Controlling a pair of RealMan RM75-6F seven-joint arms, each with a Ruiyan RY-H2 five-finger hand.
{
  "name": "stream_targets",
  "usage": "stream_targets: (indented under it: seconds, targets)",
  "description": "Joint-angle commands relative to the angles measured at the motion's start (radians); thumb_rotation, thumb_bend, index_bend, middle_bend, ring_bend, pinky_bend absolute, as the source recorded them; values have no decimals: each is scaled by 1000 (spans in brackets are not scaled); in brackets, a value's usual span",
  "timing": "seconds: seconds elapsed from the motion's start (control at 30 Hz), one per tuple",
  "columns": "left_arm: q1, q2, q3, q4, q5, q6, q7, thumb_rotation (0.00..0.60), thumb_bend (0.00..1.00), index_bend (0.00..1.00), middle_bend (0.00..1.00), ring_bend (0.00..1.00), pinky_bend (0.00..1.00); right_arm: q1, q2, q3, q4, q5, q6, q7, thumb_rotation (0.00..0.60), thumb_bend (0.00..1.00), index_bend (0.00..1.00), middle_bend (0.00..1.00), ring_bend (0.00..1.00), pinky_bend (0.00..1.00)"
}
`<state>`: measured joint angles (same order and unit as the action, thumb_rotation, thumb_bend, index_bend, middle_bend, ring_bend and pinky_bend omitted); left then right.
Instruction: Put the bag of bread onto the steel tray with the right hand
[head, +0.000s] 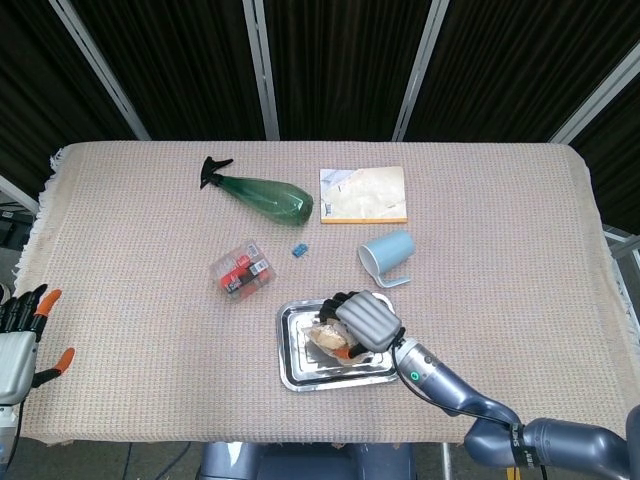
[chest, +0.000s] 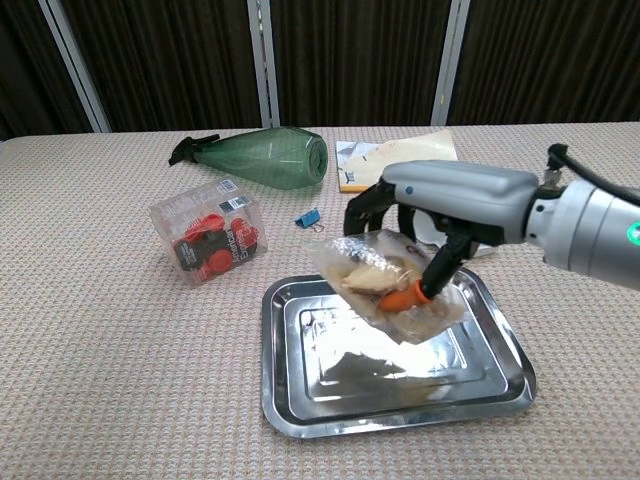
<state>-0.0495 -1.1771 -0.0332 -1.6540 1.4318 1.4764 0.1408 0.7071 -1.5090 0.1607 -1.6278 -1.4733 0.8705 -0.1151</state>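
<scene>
Above steel tray (chest: 285, 380): right robot hand (chest: 430, 215) grasping bag of bread (chest: 385, 283); tray interior bare.

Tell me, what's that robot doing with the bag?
The right hand holds a clear bag of bread just above the steel tray. The bag hangs over the tray's middle and has not been let go. The left hand rests open at the table's edge, holding nothing. A blue cup, a green bottle and a small box lie nearby, untouched.
</scene>
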Motion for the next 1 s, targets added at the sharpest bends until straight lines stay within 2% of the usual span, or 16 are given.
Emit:
stream_targets:
  seconds: [0.03,0.1,0.17,0.37,0.57,0.7,1.0]
  targets:
    - [1,-1,0,2,-2,-1,-3,600,280,89,0,0,0,24,-33,-2,21,33,-32,-41,600,211,78,74,23,141]
    - [1,-2,0,4,-4,-1,-6,600,280,89,0,0,0,32,-38,-6,27,57,-48,-72,600,197,4,6,0,41]
    - [1,-2,-1,6,-5,-1,-8,600,279,89,0,0,0,29,-32,-6,19,77,-43,-95,600,181,0,0,0,2]
    - [-1,-3,-3,9,-3,-2,-14,600,279,88,0,0,0,-8,29,-9,-37,87,24,-112,600,175,2,0,0,0]
    - [-3,-5,-5,9,3,1,-17,600,280,88,0,0,0,-112,125,-38,-75,63,186,-120,600,175,110,49,0,23]
    - [0,-5,-3,7,6,6,-20,600,281,89,0,0,0,-186,170,-62,-63,58,284,-99,600,174,148,68,0,24]
    - [11,9,5,-10,33,34,-21,600,280,89,0,0,0,-358,225,-124,-6,38,495,-42,600,175,150,71,0,23]
